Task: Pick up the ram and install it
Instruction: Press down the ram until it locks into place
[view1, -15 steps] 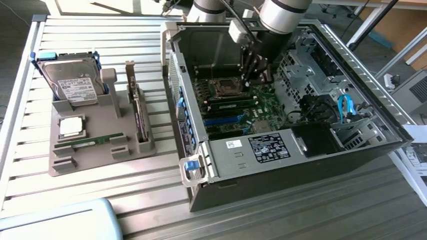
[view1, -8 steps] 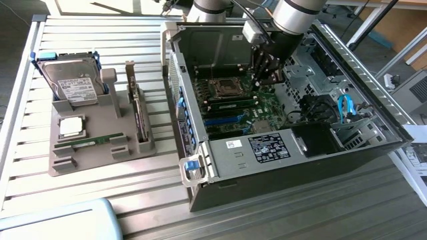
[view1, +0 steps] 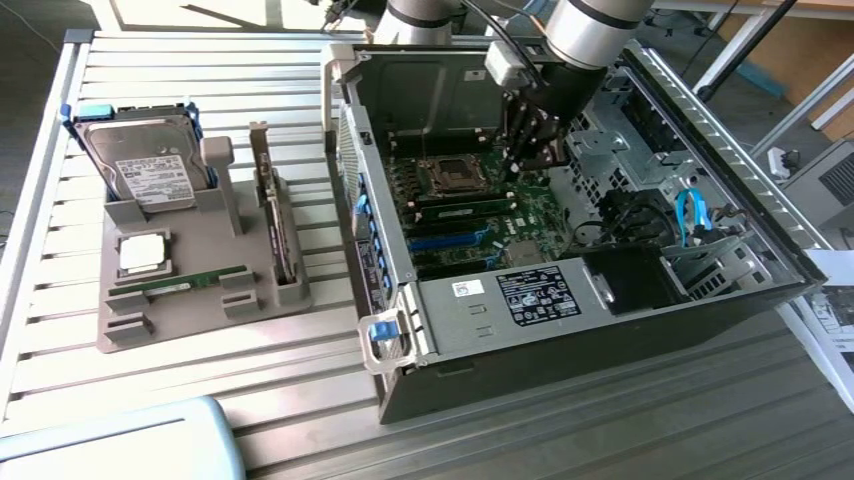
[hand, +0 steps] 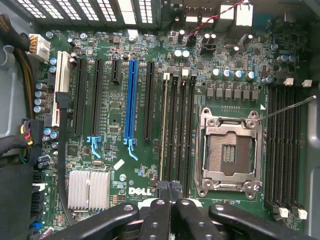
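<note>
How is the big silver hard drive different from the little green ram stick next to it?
The hard drive is silver with a white label; the ram is green.
The hard drive is wide and boxy; the ram is thin and narrow.
The hard drive leans back, propped up in its slot; the ram lies low and flat.
Both sit in the grey holder, outside the computer case.

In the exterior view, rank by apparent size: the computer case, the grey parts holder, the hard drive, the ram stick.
1. computer case
2. grey parts holder
3. hard drive
4. ram, a thin green stick lying in the holder
</note>
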